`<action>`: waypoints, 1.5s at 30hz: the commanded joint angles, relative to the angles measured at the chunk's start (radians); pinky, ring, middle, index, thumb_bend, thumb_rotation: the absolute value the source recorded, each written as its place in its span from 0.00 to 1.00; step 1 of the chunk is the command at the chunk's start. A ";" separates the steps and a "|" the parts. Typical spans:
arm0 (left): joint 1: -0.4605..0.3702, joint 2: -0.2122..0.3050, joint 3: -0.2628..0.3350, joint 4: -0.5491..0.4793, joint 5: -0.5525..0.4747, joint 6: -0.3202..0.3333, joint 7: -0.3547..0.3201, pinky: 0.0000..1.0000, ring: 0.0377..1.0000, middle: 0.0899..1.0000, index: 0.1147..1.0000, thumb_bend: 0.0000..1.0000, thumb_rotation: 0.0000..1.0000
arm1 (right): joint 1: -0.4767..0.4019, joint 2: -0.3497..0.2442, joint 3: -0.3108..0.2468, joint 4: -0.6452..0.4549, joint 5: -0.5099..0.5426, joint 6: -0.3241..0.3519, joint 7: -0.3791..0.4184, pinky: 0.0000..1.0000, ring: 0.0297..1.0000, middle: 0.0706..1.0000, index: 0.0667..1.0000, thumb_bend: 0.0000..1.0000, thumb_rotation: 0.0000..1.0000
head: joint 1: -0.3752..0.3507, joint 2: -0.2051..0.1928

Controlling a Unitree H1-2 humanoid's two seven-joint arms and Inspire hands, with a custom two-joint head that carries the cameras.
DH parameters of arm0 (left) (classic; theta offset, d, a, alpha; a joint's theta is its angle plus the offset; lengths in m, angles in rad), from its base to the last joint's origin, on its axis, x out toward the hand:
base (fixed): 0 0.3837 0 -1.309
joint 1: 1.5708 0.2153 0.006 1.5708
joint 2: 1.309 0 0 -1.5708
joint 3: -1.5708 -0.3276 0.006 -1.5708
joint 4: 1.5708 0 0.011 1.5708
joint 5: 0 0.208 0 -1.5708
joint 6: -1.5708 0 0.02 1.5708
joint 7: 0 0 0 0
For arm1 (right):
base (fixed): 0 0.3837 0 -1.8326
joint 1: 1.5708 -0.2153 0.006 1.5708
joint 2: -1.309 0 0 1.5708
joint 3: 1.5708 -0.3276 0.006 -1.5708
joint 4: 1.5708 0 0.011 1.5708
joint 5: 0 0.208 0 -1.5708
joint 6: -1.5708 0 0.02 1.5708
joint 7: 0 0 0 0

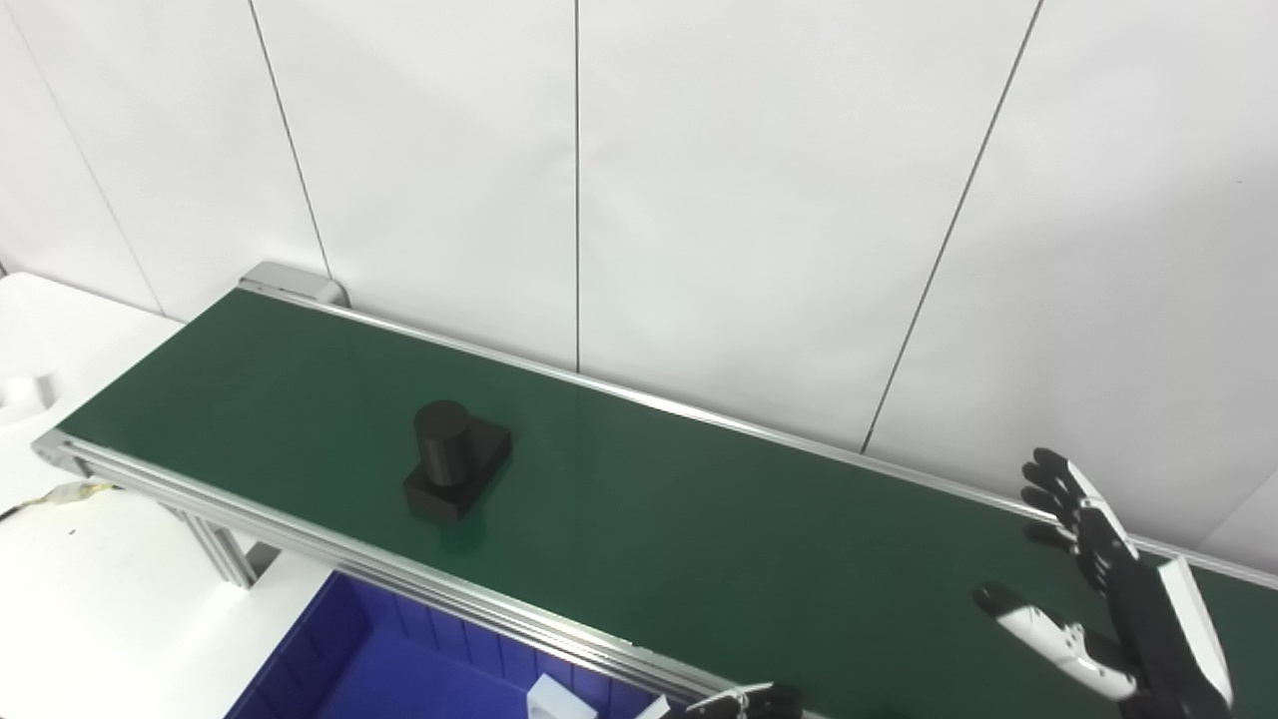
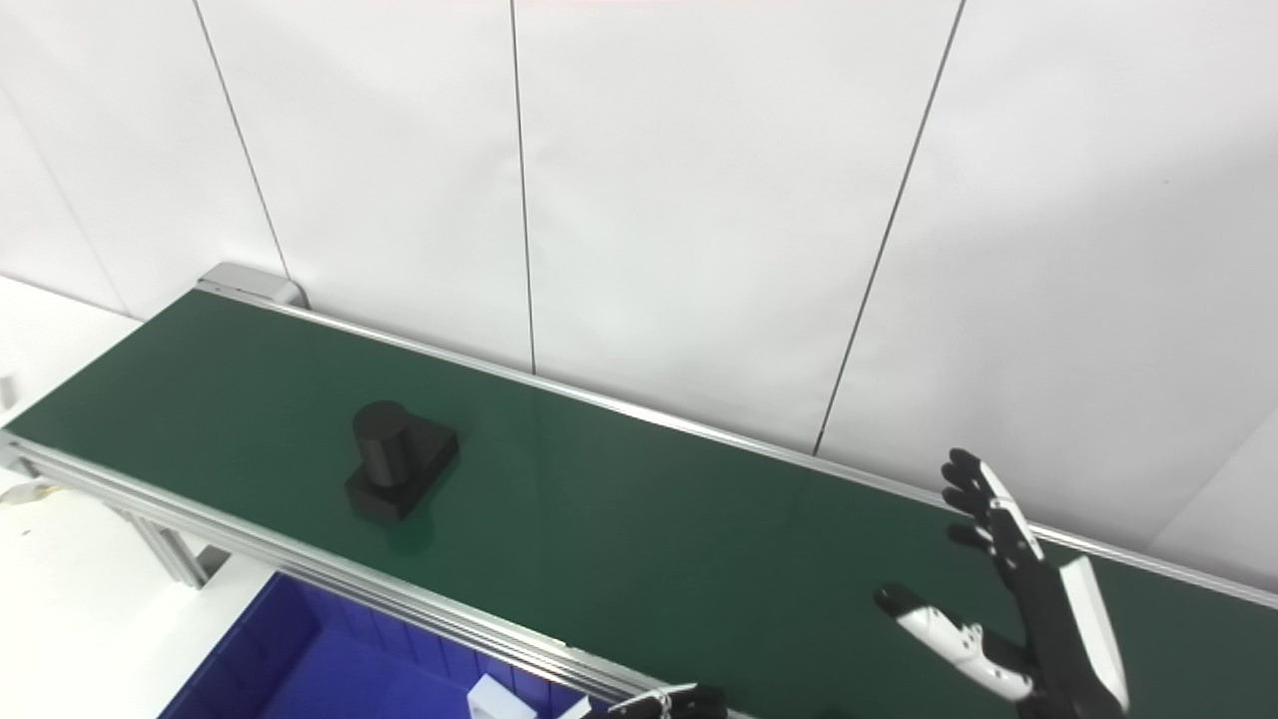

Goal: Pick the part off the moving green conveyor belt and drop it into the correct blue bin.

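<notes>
A black part (image 1: 456, 459), a short cylinder standing on a flat block, rests on the green conveyor belt (image 1: 649, 519) toward its left end. My right hand (image 1: 1108, 589) is raised over the belt's right end, open, fingers spread and thumb out, holding nothing, far to the right of the part. Only the fingertips of my left hand (image 1: 744, 702) show at the bottom edge, in front of the belt's near rail; whether it is open or shut does not show. A blue bin (image 1: 399, 669) sits below the belt's near rail.
A white block (image 1: 557, 696) lies inside the blue bin. A white table (image 1: 90, 599) extends left and below the belt, with a small white object (image 1: 22, 389) at the far left. A white panelled wall stands directly behind the belt.
</notes>
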 commanded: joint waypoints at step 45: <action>-0.032 0.000 -0.005 -0.003 -0.008 -0.028 -0.004 0.87 0.89 0.88 0.88 0.98 0.37 | -0.365 0.138 0.273 0.482 -0.216 -0.076 -0.039 0.79 0.88 0.90 0.92 0.80 0.63 | -0.036 0.029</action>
